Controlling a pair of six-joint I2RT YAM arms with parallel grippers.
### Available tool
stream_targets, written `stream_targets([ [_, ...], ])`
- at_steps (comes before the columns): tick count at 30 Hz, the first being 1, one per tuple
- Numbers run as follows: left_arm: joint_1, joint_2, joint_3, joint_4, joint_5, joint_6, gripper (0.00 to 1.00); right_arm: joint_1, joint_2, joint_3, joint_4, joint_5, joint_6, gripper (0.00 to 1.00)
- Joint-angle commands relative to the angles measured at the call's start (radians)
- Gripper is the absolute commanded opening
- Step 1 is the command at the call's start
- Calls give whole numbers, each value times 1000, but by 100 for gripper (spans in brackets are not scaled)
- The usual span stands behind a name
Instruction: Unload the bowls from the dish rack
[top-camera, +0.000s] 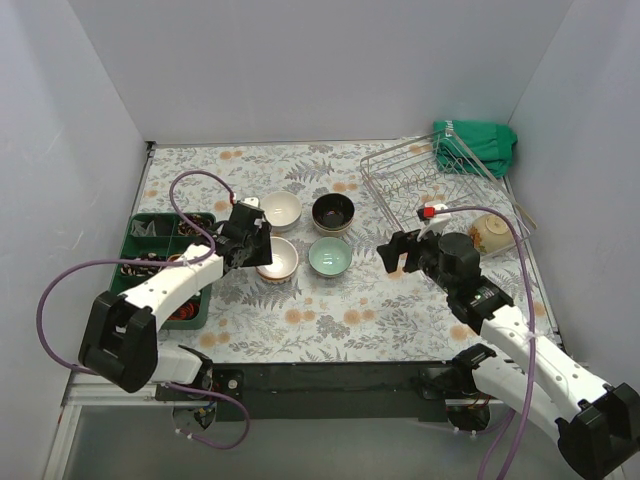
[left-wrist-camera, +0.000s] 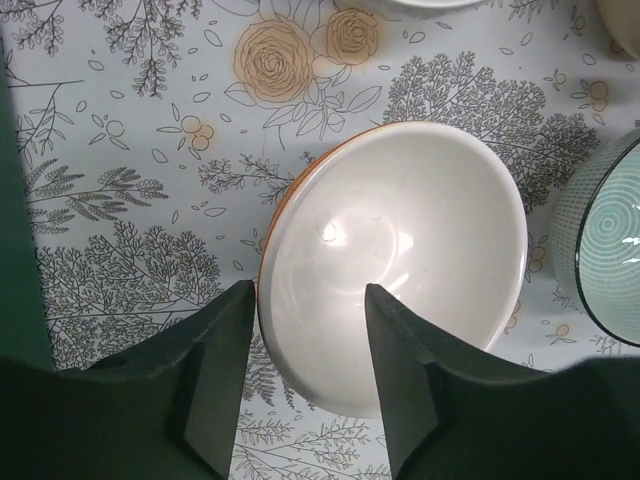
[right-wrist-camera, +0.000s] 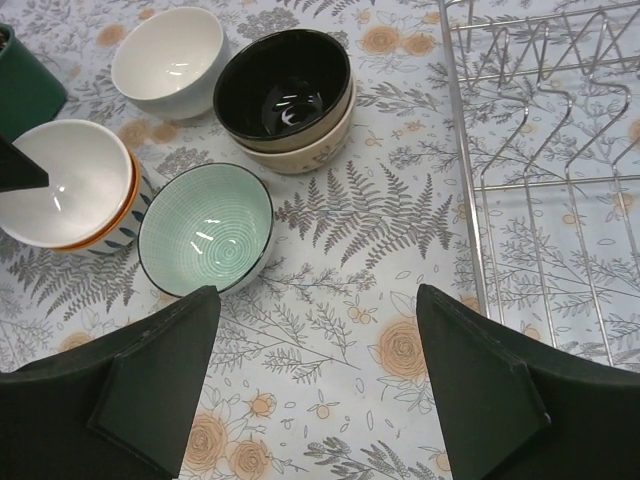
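Bowls (top-camera: 330, 257): seven; dish rack (top-camera: 428, 183): one; green tray (top-camera: 168, 217): one; green cloth (top-camera: 482, 142): one

**Bowls bunched mid-table, open lane on the right**

The strip of bare table (top-camera: 370, 310) between the teal bowl (top-camera: 330, 257) and the dish rack (top-camera: 425, 180) is wide open. The right tool (top-camera: 395, 255) hangs there with fingers spread and nothing under it. The left side is tight: the left tool (left-wrist-camera: 307, 300) straddles the left wall of the orange-rimmed bowl (left-wrist-camera: 400, 240). The teal bowl crowds its right, the green tray (top-camera: 160, 235) boxes its left, and the white bowl (top-camera: 281, 210) and dark bowl (top-camera: 333, 212) close off the far side.
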Motion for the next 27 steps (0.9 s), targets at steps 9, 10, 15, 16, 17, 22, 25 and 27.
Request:
stream_targets([
  [9, 6, -177, -58, 43, 6, 16, 64, -2, 66, 187, -211, 332, -92, 90],
  [10, 6, -196, -64, 46, 2, 17, 66, -2, 86, 213, -226, 405, -92, 91],
  [15, 7, -343, -116, 84, -3, 11, 83, -14, 178, 305, -347, 646, -87, 97],
  [16, 7, -363, -122, 94, -6, 8, 87, -19, 219, 319, -362, 679, -89, 98],
  [17, 7, -386, -130, 98, -6, 9, 90, -25, 238, 354, -378, 708, -89, 99],
  [22, 7, -519, -174, 127, -4, 17, 98, -112, 362, 428, -424, 783, -75, 99],
  [25, 6, -576, -199, 134, 10, 19, 98, -177, 436, 461, -424, 777, -67, 99],
  [27, 6, -595, -210, 132, 13, 17, 98, -236, 473, 486, -422, 756, -57, 99],
])
